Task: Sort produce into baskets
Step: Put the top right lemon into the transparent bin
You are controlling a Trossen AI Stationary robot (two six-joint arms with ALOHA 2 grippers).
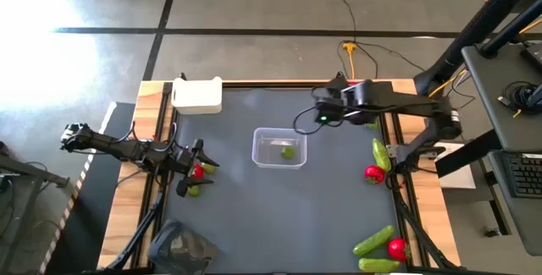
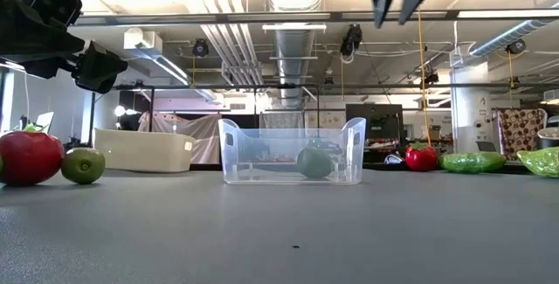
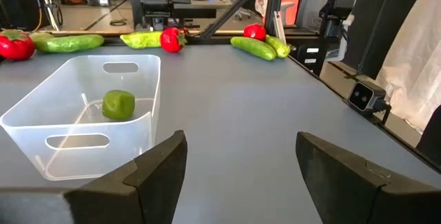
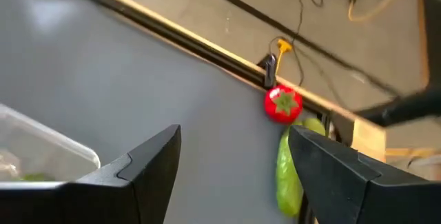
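One round green fruit (image 1: 288, 151) lies in the clear basket (image 1: 279, 163) mid-surface. Right gripper (image 1: 320, 116) hangs above, fingers apart, empty — next it needs the tomato (image 1: 373, 173) by the right edge. Left gripper (image 1: 196, 167) waits, fingers apart.

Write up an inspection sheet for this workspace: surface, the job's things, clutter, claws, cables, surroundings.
Surface: dark grey table, wooden edging.
Job's things: clear tub mid-table holding one round green fruit; white tub at the far left corner; dark tray at the near left edge. Tomato and green fruit lie by the left claw; right side has cucumber beside tomato, two more cucumbers and a tomato nearer the front.
Clutter: nothing seen.
Claws: left claw open, empty, at the left edge; right claw open, empty, raised behind the clear tub.
Cables: yellow and black cables on the floor.
Surroundings: desk with keyboard at right.
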